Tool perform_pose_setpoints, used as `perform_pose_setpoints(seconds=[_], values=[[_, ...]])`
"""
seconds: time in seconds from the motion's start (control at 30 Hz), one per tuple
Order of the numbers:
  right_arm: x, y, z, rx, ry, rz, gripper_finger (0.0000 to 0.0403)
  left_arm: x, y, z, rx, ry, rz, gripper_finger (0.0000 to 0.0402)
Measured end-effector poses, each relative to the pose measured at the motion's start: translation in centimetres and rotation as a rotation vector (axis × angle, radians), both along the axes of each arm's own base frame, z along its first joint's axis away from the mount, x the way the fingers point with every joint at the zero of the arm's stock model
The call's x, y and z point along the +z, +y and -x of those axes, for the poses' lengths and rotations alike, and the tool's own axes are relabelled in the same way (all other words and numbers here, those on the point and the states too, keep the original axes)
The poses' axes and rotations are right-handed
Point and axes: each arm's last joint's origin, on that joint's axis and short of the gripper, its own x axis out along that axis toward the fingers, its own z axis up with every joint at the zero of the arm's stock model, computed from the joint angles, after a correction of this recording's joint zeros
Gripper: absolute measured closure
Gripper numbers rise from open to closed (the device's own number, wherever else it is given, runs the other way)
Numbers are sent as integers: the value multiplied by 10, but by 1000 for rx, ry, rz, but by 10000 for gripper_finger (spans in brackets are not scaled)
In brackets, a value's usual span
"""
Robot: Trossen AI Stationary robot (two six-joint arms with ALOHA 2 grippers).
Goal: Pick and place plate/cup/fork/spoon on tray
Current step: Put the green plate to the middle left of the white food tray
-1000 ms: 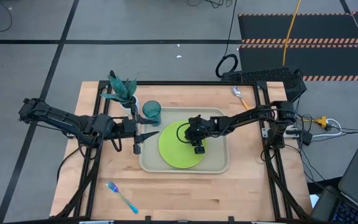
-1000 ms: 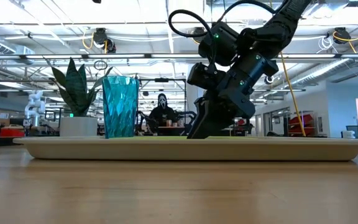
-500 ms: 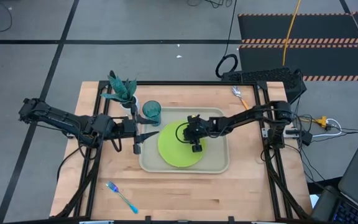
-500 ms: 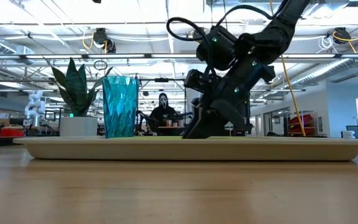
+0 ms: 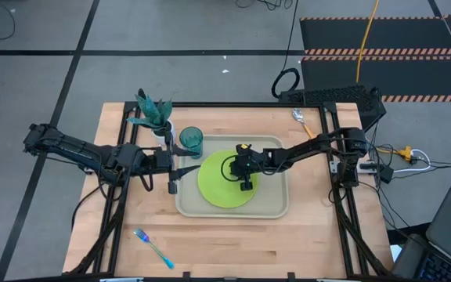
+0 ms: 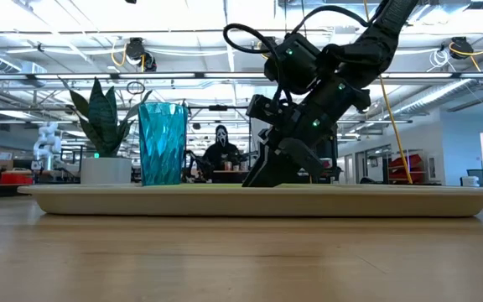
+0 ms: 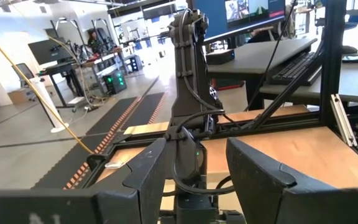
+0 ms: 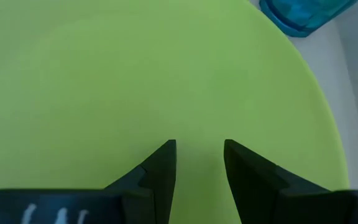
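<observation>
The lime-green plate [image 5: 219, 188] lies flat in the beige tray [image 5: 276, 205] and fills the right wrist view [image 8: 135, 74]. The teal cup [image 5: 192, 141] stands upright in the tray's far left corner and shows in the low view [image 6: 162, 143]. The blue-handled fork [image 5: 153, 247] lies on the table near the front left. The orange-handled spoon [image 5: 302, 119] lies at the far right. My right gripper [image 5: 244, 178] is low over the plate's middle, its fingers a little apart. My left gripper [image 5: 180, 176] is open and empty at the tray's left rim. My right gripper has its two fingertips [image 8: 166, 155] down on the plate's top face [image 8: 197, 124], near the plate's middle, with nothing between them. The fingers come from above, slanting in from the table's right [image 6: 258, 172]. The plate lies flat in the tray.
A white pot with a green plant [image 5: 153, 113] stands at the far left, just behind the cup. The black frame rails [image 5: 327, 133] run along the table's edges. Bare wood [image 5: 249, 243] lies in front of the tray.
My right gripper has gone a little toward the table's left edge across the plate, its fingers staying down. The plate has slid slightly left in the tray with it.
</observation>
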Motion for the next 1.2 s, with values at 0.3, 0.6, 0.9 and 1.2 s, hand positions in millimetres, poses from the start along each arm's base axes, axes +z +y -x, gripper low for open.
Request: perform_pose_setpoints(seconds=[0.3, 0.6, 0.9, 1.2], values=[[1, 0, -1, -17, -26, -24, 273, 0, 0, 0, 0, 0, 0, 229], [4, 5, -4, -10, -69, -40, 273, 0, 0, 0, 0, 0, -1, 229], [3, 10, -4, 1, -61, -77, 273, 0, 0, 0, 0, 0, -2, 229], [-2, 20, -5, 28, -42, -79, 273, 0, 0, 0, -1, 1, -6, 229]])
